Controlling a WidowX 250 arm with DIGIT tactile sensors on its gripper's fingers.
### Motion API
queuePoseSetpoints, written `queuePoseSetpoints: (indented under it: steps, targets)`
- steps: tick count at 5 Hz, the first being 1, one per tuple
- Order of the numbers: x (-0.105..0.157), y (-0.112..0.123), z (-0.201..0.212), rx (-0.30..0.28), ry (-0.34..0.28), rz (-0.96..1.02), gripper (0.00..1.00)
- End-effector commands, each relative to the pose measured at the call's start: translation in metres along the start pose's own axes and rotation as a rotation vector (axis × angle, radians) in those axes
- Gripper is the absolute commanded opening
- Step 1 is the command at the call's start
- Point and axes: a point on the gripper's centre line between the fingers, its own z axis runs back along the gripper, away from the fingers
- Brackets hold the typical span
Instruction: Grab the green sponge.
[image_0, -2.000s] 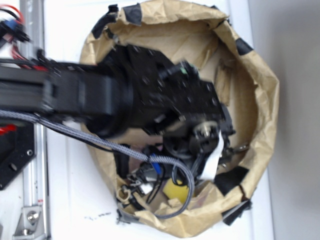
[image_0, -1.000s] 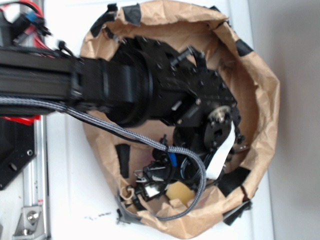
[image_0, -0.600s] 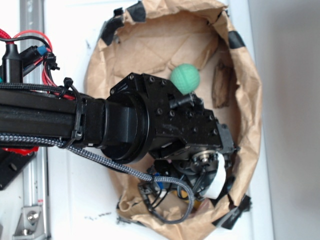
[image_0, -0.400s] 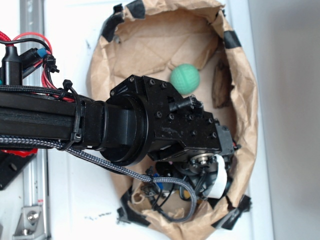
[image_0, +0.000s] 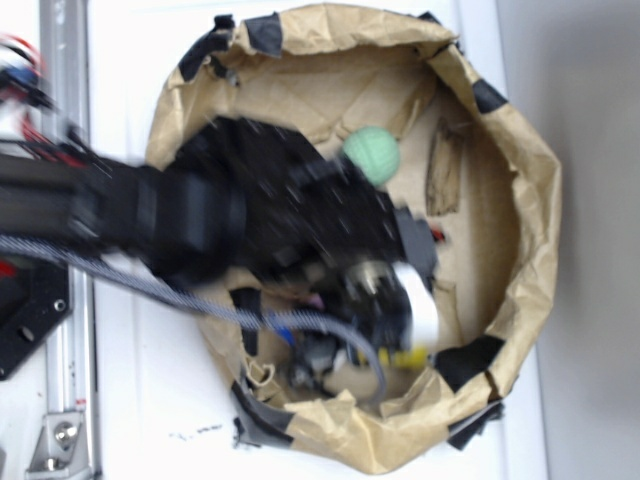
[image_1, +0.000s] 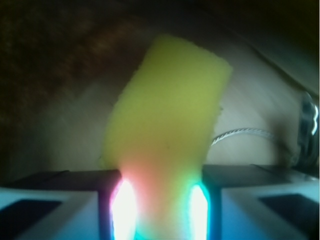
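In the wrist view the sponge (image_1: 167, 110), yellowish green and slab-shaped, stands up from between my two lit fingers, pinched narrower where the pads (image_1: 125, 205) press it. My gripper (image_1: 162, 197) is shut on it. From the exterior view the arm is motion-blurred inside a brown paper bag (image_0: 520, 250), and the gripper (image_0: 400, 345) shows only a yellow sliver of sponge (image_0: 408, 357) beneath it.
A round mint-green ball (image_0: 372, 155) lies at the back of the bag, apart from the gripper. A brown strip (image_0: 443, 170) lies to its right. Black tape patches line the bag's rim (image_0: 465, 360). A grey braided cable (image_0: 150, 285) trails from the arm.
The arm has shifted left and is now blurred with motion. The bag's rim has spread wider to the right. The green ball has stayed in place.
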Motion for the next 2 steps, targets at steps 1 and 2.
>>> queuePoseSetpoints:
  steps: [1,2]
  targets:
    - [-0.025,0.021,0.103,0.096,-0.009,0.488,0.0]
    - [-0.027,0.008,0.129,0.105,0.01,0.63,0.0]
